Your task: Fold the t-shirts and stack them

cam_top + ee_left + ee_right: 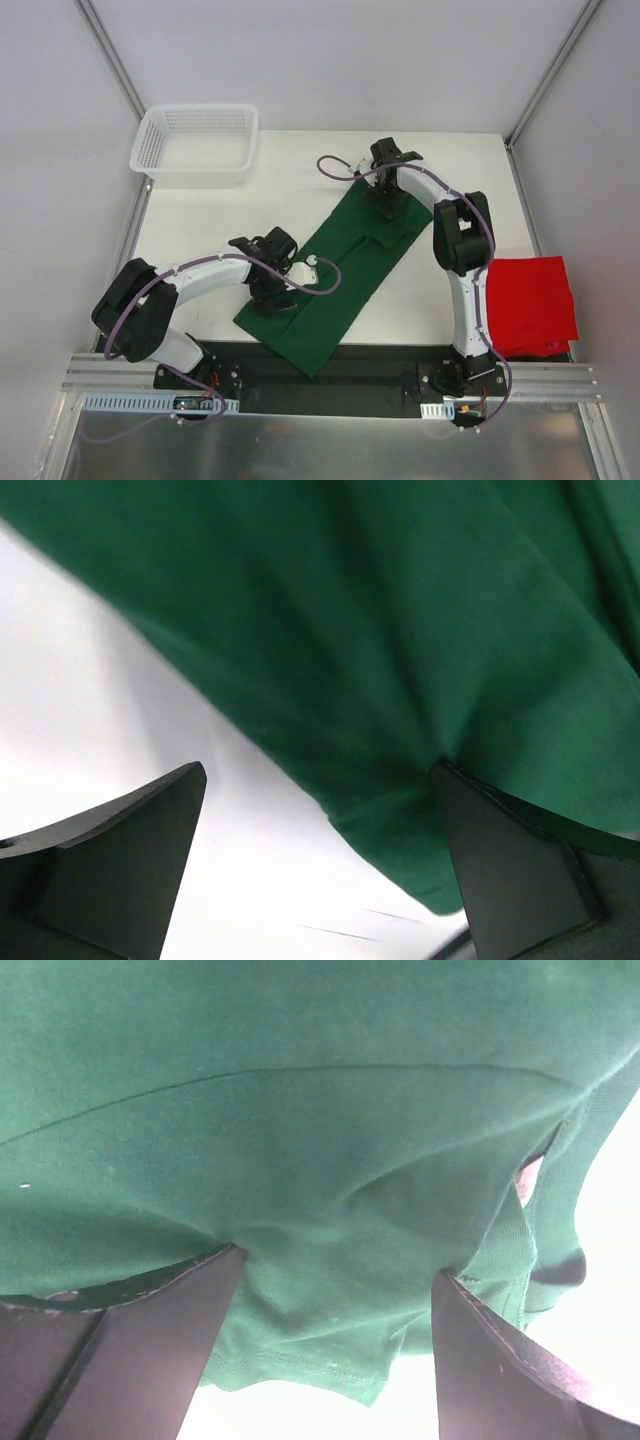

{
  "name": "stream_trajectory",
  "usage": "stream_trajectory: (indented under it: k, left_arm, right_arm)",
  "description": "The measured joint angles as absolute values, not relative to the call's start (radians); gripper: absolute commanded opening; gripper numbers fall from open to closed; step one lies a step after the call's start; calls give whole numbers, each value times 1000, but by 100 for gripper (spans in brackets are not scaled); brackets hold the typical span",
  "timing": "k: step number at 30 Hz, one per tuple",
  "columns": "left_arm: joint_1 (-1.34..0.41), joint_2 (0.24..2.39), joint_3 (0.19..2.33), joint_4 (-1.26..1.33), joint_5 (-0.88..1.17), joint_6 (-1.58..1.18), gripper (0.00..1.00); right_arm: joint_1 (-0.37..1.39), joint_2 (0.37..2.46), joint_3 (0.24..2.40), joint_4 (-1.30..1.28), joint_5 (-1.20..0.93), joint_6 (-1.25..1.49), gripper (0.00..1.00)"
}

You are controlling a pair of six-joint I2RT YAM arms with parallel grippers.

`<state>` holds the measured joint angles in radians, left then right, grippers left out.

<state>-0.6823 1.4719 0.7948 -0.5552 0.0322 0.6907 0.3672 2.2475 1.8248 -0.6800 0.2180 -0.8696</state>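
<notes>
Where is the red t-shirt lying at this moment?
In the top view, the red t-shirt lies at the near right corner of the table, beside the right arm, apart from the green t-shirt in the middle.

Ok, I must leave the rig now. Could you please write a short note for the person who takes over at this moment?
The left gripper is open, fingers at the near left edge of the green shirt.
The right gripper is open, astride bunched cloth at the shirt's far end.
The green shirt lies as a long diagonal strip mid-table. The red shirt lies apart at the right edge and looks folded.
Done: green seems folded lengthwise only.
Left: finish folding green, then stack both shirts.
</notes>
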Motion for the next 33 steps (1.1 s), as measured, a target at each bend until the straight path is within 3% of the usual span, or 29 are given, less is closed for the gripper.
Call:
stream_trajectory:
  k: [17,25,33]
  left_arm:
    - [-956,1532,889,-831,231,653,99]
    - [-929,1318,971,-866,292,650,99]
    - [-807,1237,998,-847,270,644,99]
  right_arm:
    - [416,2378,2024,-605,274,-1012,85]
    - [425,2206,1874,-596,175,-944,85]
    - [427,1980,1852,-603,158,-902,86]
